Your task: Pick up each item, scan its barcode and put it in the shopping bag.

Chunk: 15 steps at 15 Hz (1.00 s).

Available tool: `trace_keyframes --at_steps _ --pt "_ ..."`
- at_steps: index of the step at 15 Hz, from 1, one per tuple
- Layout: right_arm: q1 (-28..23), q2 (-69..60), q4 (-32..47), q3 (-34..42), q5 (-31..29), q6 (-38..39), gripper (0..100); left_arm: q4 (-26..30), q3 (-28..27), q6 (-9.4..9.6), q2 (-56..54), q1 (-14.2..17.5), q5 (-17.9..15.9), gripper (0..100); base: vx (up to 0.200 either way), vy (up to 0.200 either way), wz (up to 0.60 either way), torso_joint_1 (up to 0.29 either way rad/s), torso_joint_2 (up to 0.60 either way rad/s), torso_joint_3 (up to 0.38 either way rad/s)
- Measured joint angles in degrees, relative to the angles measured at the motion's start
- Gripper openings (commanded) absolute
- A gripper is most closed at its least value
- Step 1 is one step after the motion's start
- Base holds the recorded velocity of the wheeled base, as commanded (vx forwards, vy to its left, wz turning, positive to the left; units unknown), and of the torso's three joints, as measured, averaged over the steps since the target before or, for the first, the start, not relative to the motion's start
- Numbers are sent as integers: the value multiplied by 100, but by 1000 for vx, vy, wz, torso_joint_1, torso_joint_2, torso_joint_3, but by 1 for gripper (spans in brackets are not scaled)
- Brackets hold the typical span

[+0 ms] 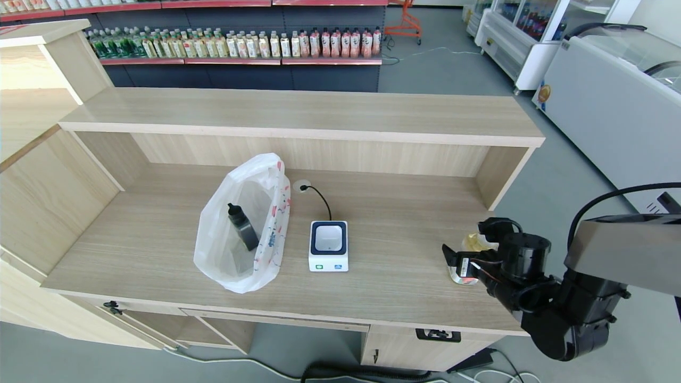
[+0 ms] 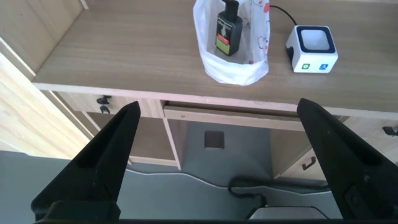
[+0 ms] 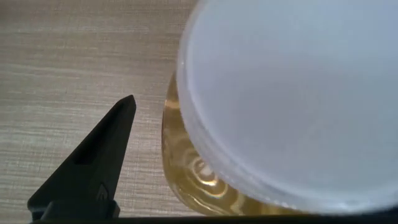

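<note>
right fingers [image 3: 93, 162] – spread open around the white-lidded jar [image 1: 464, 272] of yellow liquid near the front right corner of the surface [image 1: 404, 229], the visible one clear of it | left fingers [image 2: 112, 155] held wide apart off the front edge | shopping bag [image 1: 242, 223] left of centre – black bottle [image 1: 243, 229] inside | barcode scanner [image 1: 328, 246] just beside it

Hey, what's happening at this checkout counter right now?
A two-armed robot is working through a checkout. One dark bottle already stands in the white shopping bag, to the left of the barcode scanner. The right gripper sits open around a white-lidded jar of yellowish liquid on the right side of the counter, not yet clamped or lifted. The left gripper hangs open in front of the counter, holding nothing.
</note>
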Motion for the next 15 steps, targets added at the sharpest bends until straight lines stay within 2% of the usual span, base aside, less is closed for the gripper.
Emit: trace_keyframes --at_steps 2,3,7,10,15 --pt "-5 105 -9 -129 9 -72 100 0 0 0 0 0 0 100 0 0 0 0 0 0" --pt "-5 144 -11 -163 9 -88 0 -2 0 0 0 0 0 100 0 0 0 0 0 0" --pt "0 232 -55 -236 13 -217 0 0 0 0 0 0 2 100 0 0 0 0 0 0" --pt "-18 193 -417 -190 20 -599 0 -2 0 0 0 0 0 100 0 0 0 0 0 0" --pt "-32 -212 -560 472 288 -551 0 0 0 0 0 0 0 100 0 0 0 0 0 0"
